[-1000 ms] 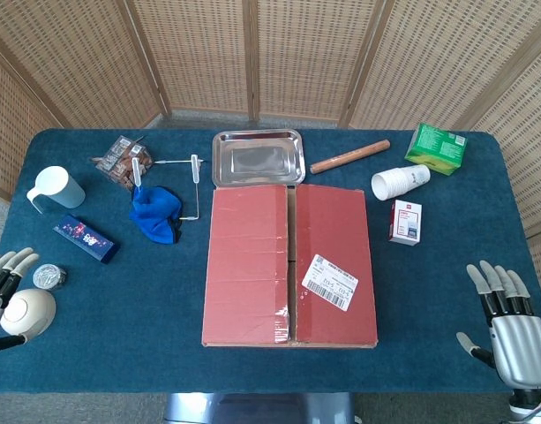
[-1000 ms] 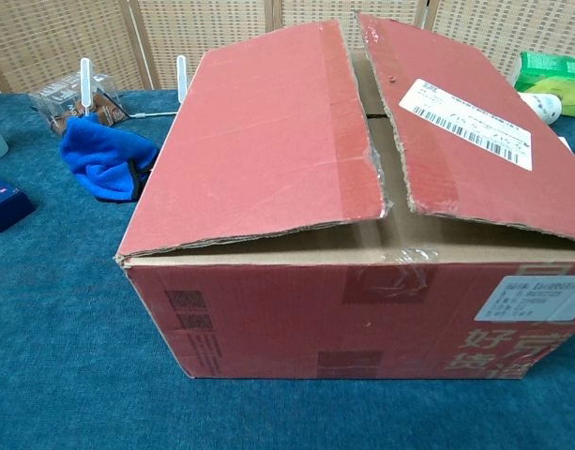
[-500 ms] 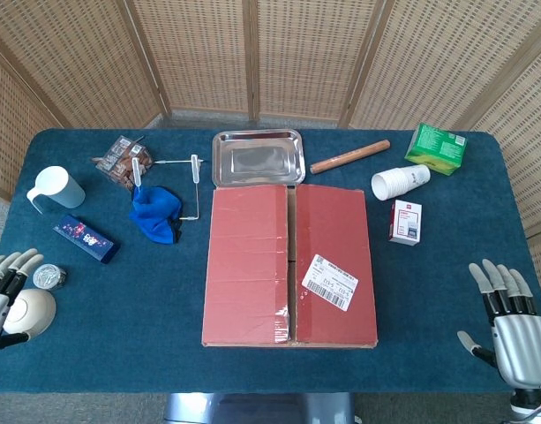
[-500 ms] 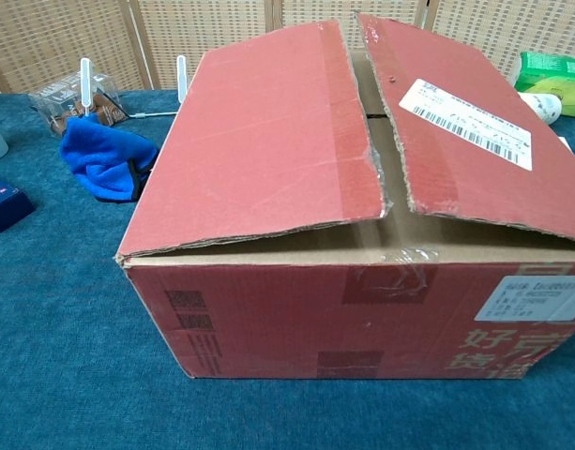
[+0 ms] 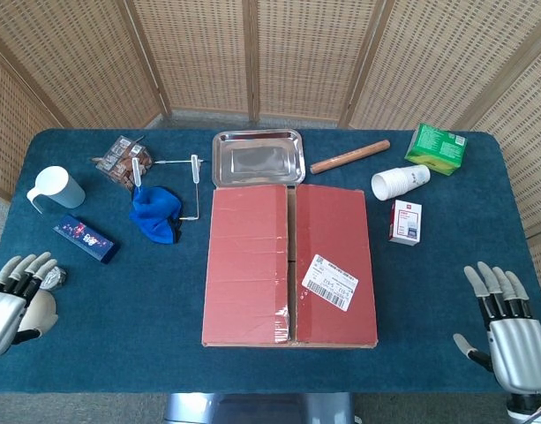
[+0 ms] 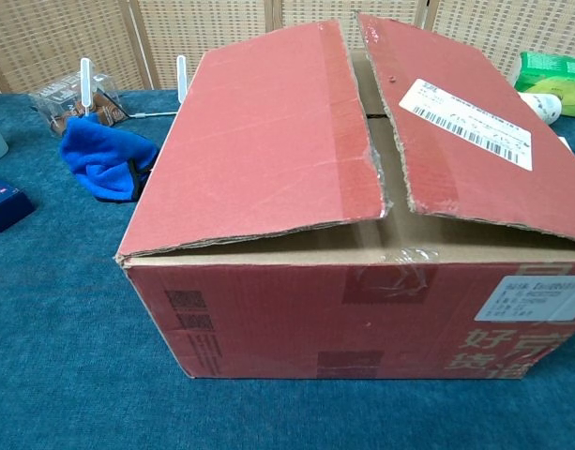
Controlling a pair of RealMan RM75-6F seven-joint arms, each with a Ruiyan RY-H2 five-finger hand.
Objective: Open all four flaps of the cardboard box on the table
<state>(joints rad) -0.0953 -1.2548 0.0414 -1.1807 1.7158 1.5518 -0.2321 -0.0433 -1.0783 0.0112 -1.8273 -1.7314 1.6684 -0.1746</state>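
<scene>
The red cardboard box [image 5: 289,263] sits mid-table with its two long top flaps folded down, a narrow gap between them. In the chest view the left flap [image 6: 268,141] and the right flap [image 6: 465,122], which bears a white shipping label, both lie slightly raised over the box front [image 6: 362,309]. My left hand [image 5: 14,296] hovers at the table's near left edge, fingers spread, holding nothing. My right hand [image 5: 507,322] is at the near right corner, fingers apart and empty. Both hands are well away from the box.
Behind the box lie a steel tray [image 5: 258,157], a wooden rolling pin [image 5: 349,156], stacked paper cups [image 5: 400,182], a green box [image 5: 436,146] and a small white carton [image 5: 405,221]. To the left are a blue cloth [image 5: 156,214], a mug [image 5: 56,188], a dark blue packet [image 5: 85,238].
My left hand has shifted slightly right and turned, its fingertips reaching the edge of the small round tin beside it. My right hand has barely moved. The box is unchanged.
</scene>
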